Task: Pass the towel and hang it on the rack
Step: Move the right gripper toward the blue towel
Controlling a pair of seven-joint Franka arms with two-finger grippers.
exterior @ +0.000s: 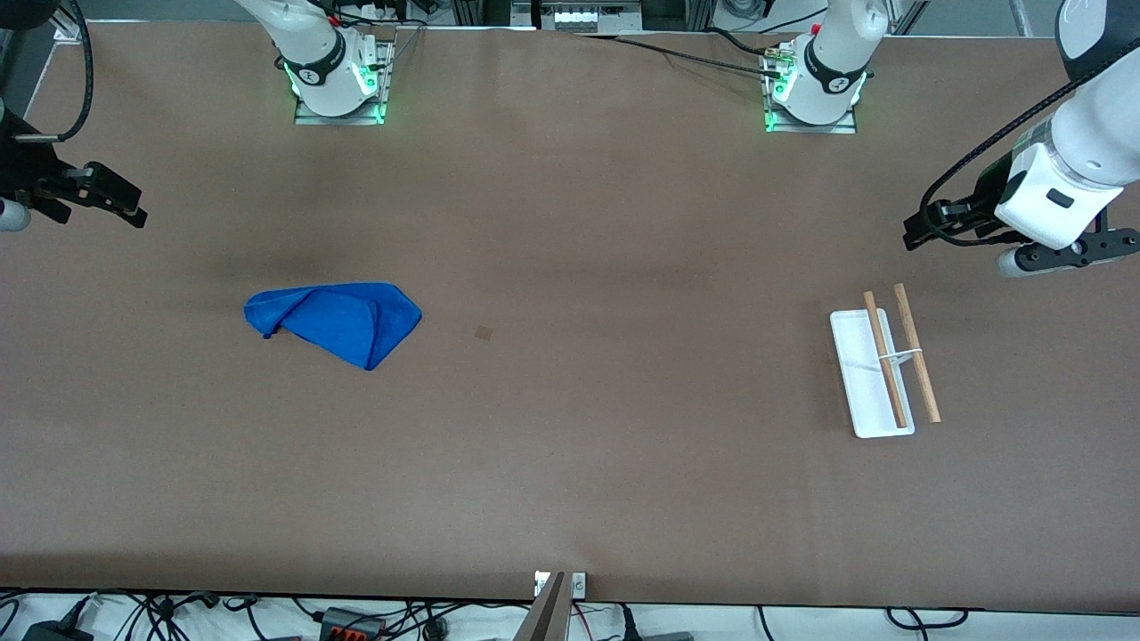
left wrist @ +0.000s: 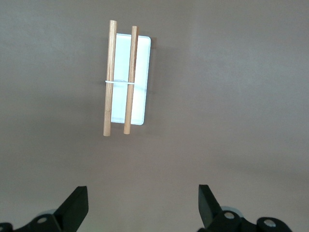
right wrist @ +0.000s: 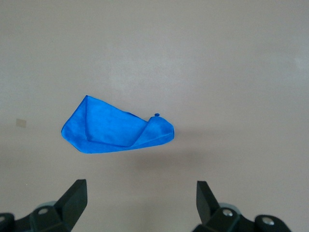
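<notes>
Toward the right arm's end of the matte brown tabletop [exterior: 570,463], the towel [exterior: 337,320] lies crumpled, a fuzzy blue wedge with folded edges. Well apart, toward the left arm's end, stands the rack [exterior: 868,392]: a white tray under two thin wooden rods. Bare room surrounds both. The right hand [right wrist: 140,200] and left hand [left wrist: 142,203] hover wide, empty, partly cut off.

Crumpled blue towel [exterior: 337,320] lies flat toward the right arm's end; white rack [exterior: 868,383] well apart.
</notes>
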